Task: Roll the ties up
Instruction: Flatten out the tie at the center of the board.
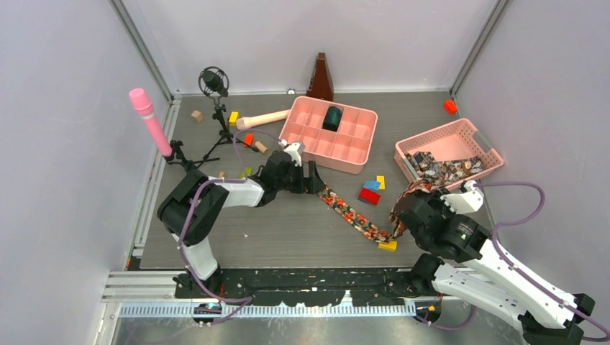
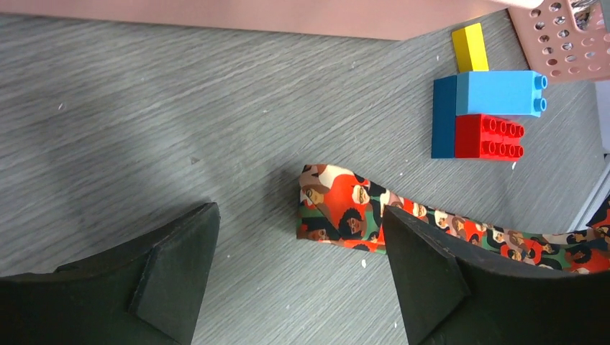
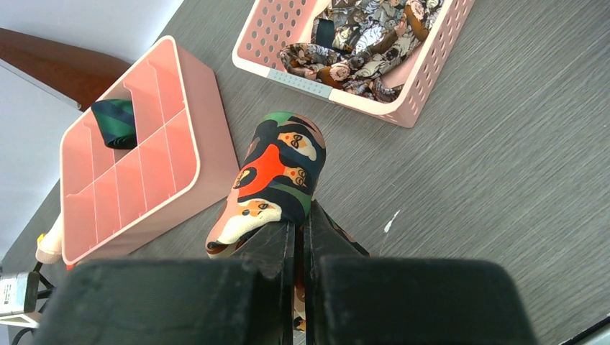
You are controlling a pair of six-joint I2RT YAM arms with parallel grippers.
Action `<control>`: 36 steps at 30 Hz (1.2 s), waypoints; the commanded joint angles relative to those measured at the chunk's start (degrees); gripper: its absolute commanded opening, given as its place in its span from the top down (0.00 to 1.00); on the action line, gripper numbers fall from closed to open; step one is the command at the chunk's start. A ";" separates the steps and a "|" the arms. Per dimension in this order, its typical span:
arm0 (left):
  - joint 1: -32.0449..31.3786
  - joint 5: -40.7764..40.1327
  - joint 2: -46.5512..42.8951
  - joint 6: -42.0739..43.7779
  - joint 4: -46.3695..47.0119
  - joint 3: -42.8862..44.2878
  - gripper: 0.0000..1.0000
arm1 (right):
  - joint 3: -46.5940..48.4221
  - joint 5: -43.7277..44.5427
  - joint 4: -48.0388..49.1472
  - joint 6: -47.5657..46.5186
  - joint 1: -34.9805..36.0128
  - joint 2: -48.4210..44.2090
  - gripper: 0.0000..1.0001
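jaws of the right gripper [image 3: 302, 228] pressed together, pinching one raised end of the long dark red-orange-green printed fabric necktie [image 1: 356, 215]; rest lies flat on the grey wood-grain table [image 1: 288, 230]. left gripper [image 2: 298, 215] jaws spread, straddling the far tip, not touching. step looks like starting the roll. next needs left closing on that tip. beyond: pink plastic divided tray [image 1: 344, 164].

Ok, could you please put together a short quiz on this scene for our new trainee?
1. True or false: the right gripper is shut on the printed tie.
2. Which holds the rolled dark tie: A the compartment tray, B the basket?
3. Fill in: the jaws of the left gripper stand ___ over the tie's end.
Key: 1 true; 2 A; 3 open.
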 commanded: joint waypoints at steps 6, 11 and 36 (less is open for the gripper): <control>0.26 4.60 3.06 -1.77 5.28 1.23 0.32 | -0.25 2.23 -0.98 3.16 -0.09 -0.84 1.00; 0.24 6.54 3.91 -2.28 6.03 1.65 0.49 | -0.42 2.22 -1.00 3.11 -0.08 -0.81 1.00; 6.69 3.44 -10.92 -2.33 6.48 -3.05 1.00 | -4.20 7.97 5.71 -1.16 -0.08 -9.19 0.94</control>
